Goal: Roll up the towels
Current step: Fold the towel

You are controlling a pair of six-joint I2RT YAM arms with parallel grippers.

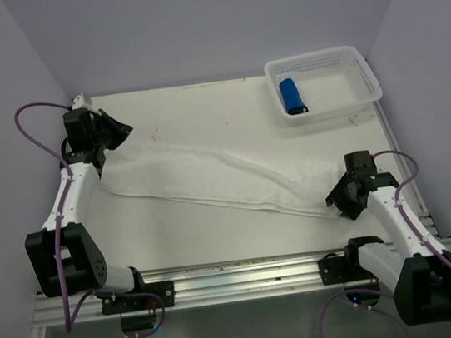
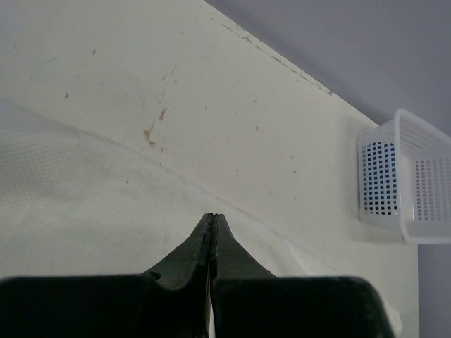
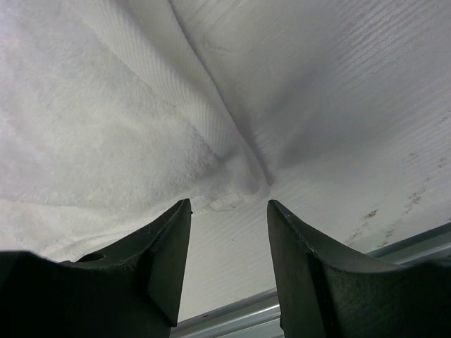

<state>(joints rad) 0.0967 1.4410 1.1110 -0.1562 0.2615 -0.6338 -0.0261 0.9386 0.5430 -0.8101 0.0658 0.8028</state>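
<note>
Here, left claw [image 2: 213, 217] clenched over white towel [image 2: 84, 211], right claw [image 3: 227, 204] released at its end.

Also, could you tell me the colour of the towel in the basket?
The towel is bright blue; top external view shows it best.

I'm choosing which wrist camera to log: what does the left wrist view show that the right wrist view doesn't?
Only the left wrist view shows the basket and the left tool, which is shut. Only the right wrist view shows the right tool, open just short of a bunched fold of cloth, and the metal rail at the table edge. Both show the white towel lying on the table.
</note>
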